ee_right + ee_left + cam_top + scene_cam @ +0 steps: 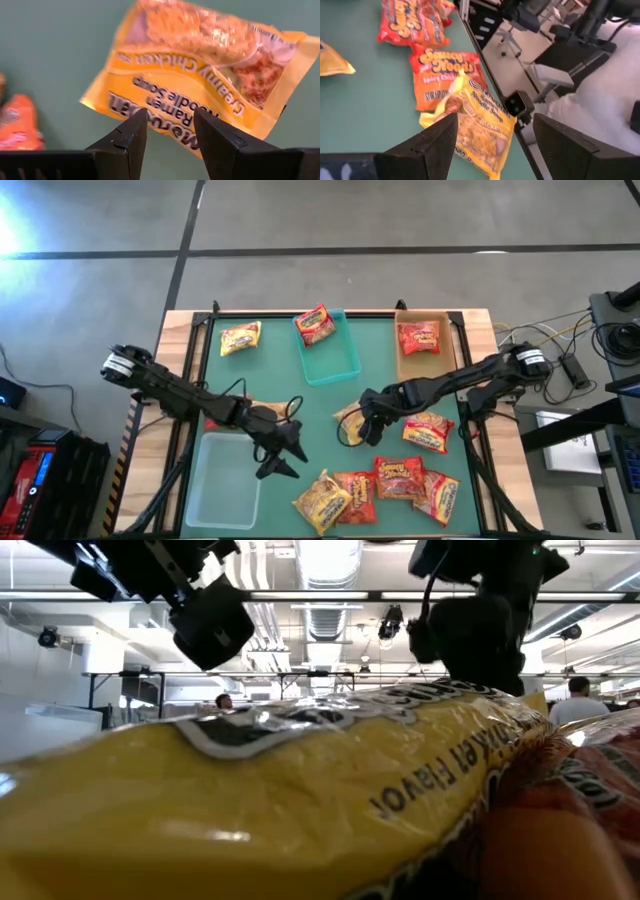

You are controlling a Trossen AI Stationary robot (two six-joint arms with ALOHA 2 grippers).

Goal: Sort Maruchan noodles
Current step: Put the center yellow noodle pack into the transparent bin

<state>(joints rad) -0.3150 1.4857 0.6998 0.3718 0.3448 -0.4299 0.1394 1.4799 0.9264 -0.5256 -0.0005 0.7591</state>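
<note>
The right end effector (170,132), fingers spread, hovers over a yellow Creamy Chicken packet (200,75): light, crinkly, slippery, brittle inside; best pinched at an edge.

table (385,385) | green top | noodle packets (400,478), three bins (330,352)

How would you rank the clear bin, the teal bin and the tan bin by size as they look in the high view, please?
1. Clear bin, plainly largest.
2. Teal bin.
3. Tan bin, though it looks close to the teal one, so that order is unsure.
</note>
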